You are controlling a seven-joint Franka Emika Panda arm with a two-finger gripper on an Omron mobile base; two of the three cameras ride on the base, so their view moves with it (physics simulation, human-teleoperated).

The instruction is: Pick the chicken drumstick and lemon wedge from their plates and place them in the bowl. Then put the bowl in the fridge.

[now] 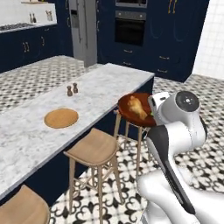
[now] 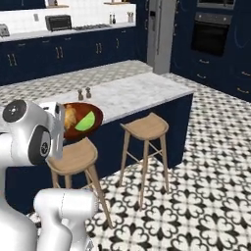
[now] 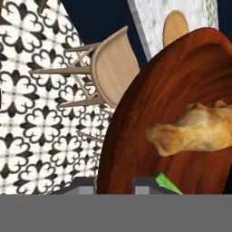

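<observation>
My gripper (image 3: pixel 114 186) is shut on the near rim of the dark reddish-brown bowl (image 3: pixel 145 99) and holds it in the air beside the island, over a stool. In the bowl lie the golden-brown chicken drumstick (image 3: pixel 195 131) and the green-yellow lemon wedge (image 3: pixel 168 183). From the left base view the bowl (image 1: pixel 127 113) and drumstick (image 1: pixel 136 107) show to the left of the white hand. The right base view has the bowl (image 2: pixel 97 113), drumstick (image 2: pixel 71 117) and lemon wedge (image 2: pixel 86 121). A tan wooden plate (image 1: pixel 61 118) lies bare on the counter. The grey fridge (image 1: pixel 83 30) stands far back, door closed.
The marble island counter (image 1: pixel 100 87) carries two small shakers (image 1: pixel 72 90). Wooden stools (image 1: pixel 94 148) (image 2: pixel 146 128) line its near side. A dark wall oven (image 1: pixel 130 27) sits right of the fridge. Patterned floor (image 2: pixel 206 171) lies open toward the fridge.
</observation>
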